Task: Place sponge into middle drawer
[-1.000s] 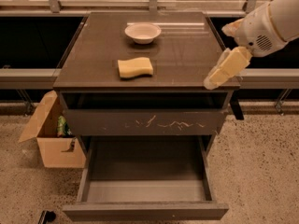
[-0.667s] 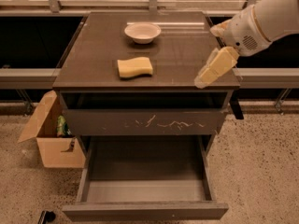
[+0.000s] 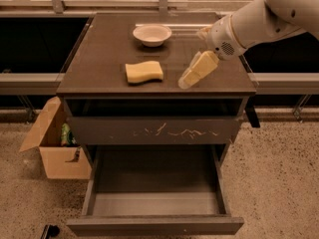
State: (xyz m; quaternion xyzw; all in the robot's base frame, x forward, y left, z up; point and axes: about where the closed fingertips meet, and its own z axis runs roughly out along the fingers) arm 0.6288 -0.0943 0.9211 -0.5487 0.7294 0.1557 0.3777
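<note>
The yellow sponge [image 3: 143, 71] lies flat on the dark cabinet top [image 3: 99, 59], left of centre near the front edge. My pale yellow gripper [image 3: 188, 78] hangs from the white arm [image 3: 249, 26] just above the top, a short way right of the sponge and not touching it. The middle drawer [image 3: 154, 225] is pulled far out at the bottom, with a plain front panel and a bare grey floor [image 3: 154, 203].
A white bowl [image 3: 152, 34] sits at the back of the top. The drawer with white scratches [image 3: 154, 130] is slightly open just under the top. An open cardboard box [image 3: 55, 148] stands on the floor at the left.
My arm has swung left across the top, bringing the gripper from the right edge closer to the sponge. The sponge, bowl and drawers have not moved.
</note>
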